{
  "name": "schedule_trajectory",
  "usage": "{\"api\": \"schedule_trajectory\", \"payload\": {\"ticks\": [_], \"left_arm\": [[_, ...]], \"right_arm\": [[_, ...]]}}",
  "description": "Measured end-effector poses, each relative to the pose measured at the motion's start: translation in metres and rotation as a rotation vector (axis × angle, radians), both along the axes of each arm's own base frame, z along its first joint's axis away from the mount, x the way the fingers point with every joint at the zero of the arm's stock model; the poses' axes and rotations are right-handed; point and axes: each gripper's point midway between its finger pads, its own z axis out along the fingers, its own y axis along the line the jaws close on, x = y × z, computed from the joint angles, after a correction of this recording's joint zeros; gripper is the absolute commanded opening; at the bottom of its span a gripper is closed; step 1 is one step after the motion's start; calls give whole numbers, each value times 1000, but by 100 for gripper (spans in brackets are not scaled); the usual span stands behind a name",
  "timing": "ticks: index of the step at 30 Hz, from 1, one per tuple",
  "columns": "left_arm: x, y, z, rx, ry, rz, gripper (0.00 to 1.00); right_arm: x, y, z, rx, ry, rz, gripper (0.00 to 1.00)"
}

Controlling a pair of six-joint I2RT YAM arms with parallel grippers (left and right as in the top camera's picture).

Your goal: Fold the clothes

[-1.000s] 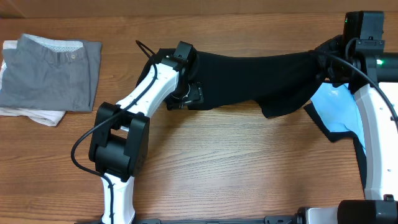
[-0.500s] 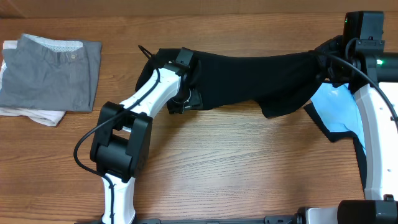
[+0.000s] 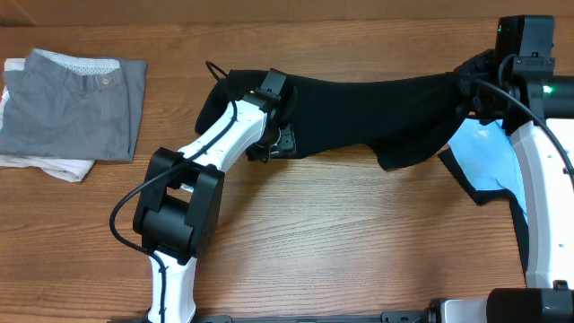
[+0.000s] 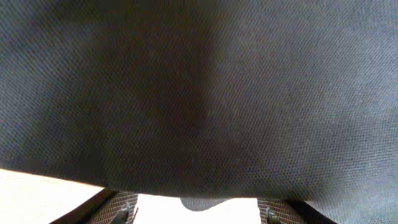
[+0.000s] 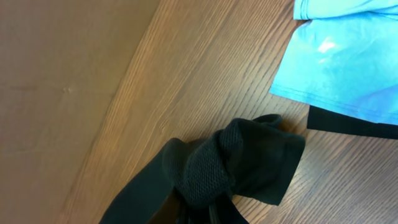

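Black shirt: plain, fine mesh knit seen up close. Mostly off the table, strung as a broad band across the far side from left to right. Right end gathered into a tight wad where I pinch it. A flap droops from the band's lower edge, right of middle. Left end slumps lower; whether it touches the wood I cannot tell.

Blue shirt: light blue with a glossy highlight, and black trim along its near-left edge. It lies on the table at the right, its far corner hidden under the black shirt's right end.

Gray garment: folded flat at far left, resting on a white piece, well apart from both shirts.
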Motion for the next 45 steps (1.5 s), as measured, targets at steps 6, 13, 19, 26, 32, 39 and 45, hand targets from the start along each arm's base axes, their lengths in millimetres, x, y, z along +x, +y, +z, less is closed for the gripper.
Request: {"api": "schedule_trajectory", "payload": {"ticks": [6, 13, 19, 26, 32, 39, 45], "left_arm": [[3, 1, 0, 7, -14, -10, 63], [2, -1, -13, 6, 9, -18, 61], [5, -3, -12, -3, -4, -22, 49], [5, -3, -13, 0, -6, -42, 15], [2, -2, -9, 13, 23, -45, 4], [-3, 13, 15, 106, 77, -38, 4], [12, 17, 62, 153, 35, -31, 4]], "right_arm": [[0, 0, 0, 0, -1, -1, 9], [-1, 0, -1, 0, 6, -1, 9], [-1, 0, -1, 0, 7, -1, 9], [-2, 0, -1, 1, 8, 0, 9], [-3, -1, -2, -6, 15, -6, 9], [-3, -4, -2, -20, 16, -13, 4], [-3, -4, -2, -22, 16, -14, 4]]}}
